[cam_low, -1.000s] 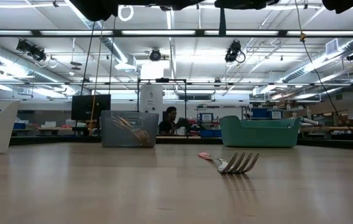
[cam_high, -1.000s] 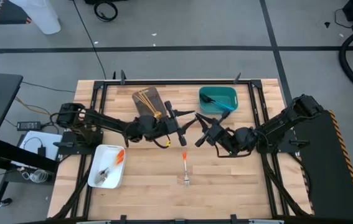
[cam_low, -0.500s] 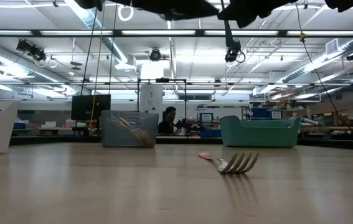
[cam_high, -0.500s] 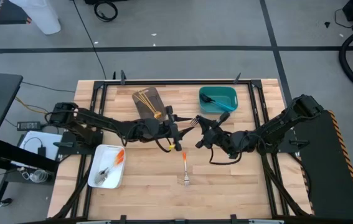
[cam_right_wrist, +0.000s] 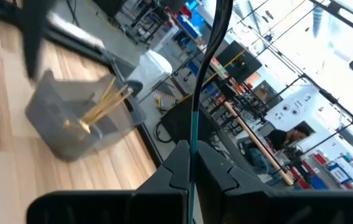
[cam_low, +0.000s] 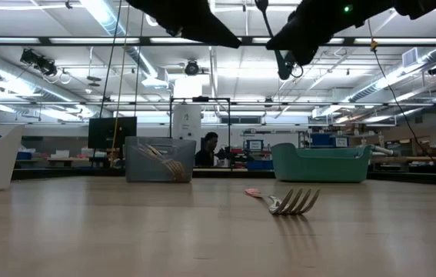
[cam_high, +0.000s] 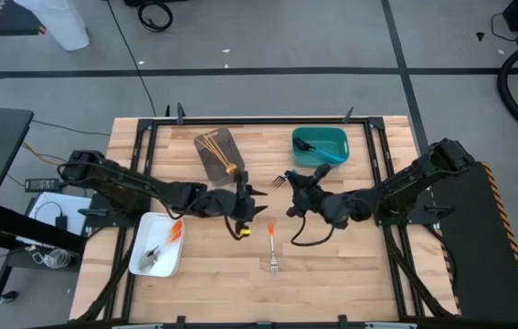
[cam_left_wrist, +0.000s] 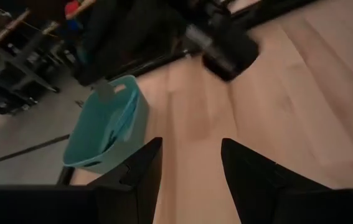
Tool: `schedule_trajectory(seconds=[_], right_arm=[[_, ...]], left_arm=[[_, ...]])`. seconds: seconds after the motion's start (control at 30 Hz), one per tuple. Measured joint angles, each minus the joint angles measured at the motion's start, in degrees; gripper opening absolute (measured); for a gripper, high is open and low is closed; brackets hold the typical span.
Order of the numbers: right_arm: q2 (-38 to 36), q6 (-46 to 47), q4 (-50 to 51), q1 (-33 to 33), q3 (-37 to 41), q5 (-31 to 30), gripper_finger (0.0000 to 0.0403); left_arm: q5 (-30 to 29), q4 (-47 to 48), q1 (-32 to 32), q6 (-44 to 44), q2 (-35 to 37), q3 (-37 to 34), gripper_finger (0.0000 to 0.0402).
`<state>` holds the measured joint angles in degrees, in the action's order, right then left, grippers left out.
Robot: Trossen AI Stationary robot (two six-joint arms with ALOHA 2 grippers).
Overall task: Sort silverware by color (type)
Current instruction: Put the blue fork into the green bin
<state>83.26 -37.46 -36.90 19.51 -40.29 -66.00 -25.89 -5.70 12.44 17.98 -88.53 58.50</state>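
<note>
Going for the last loose fork

My left gripper (cam_high: 251, 212) is open, empty; the orange fork (cam_high: 272, 247) lies just below it. I should move toward the front of the table, turn the fingers down and lower to the handle. My right gripper (cam_high: 288, 187) is closed, carrying a blue-handled fork.

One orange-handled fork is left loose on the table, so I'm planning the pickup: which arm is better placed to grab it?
Probably left. The left gripper is open and empty beside the orange-handled fork. The right gripper is shut on a blue-handled fork.
</note>
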Motion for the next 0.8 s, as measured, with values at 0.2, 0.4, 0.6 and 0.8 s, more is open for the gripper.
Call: schedule_trajectory(seconds=[0.2,0.4,0.6,0.8], right_arm=[[0.00,0.47,4.90,-2.85,0.00,1.06,0.0016],[0.00,1.77,9.72,-7.01,0.00,7.03,0.0016],[0.00,3.06,13.42,-11.76,-0.02,12.15,0.0016],[0.00,3.16,18.35,-16.53,-0.02,16.35,0.0016]], left_arm=[[-0.02,4.68,2.47,-4.68,0.17,0.07,0.0173],[0.02,8.16,3.94,-10.27,0.17,0.07,0.0173],[-0.02,10.88,5.09,-13.92,0.17,0.07,0.0173],[-0.01,13.03,6.54,-17.84,0.17,0.07,0.0173]])
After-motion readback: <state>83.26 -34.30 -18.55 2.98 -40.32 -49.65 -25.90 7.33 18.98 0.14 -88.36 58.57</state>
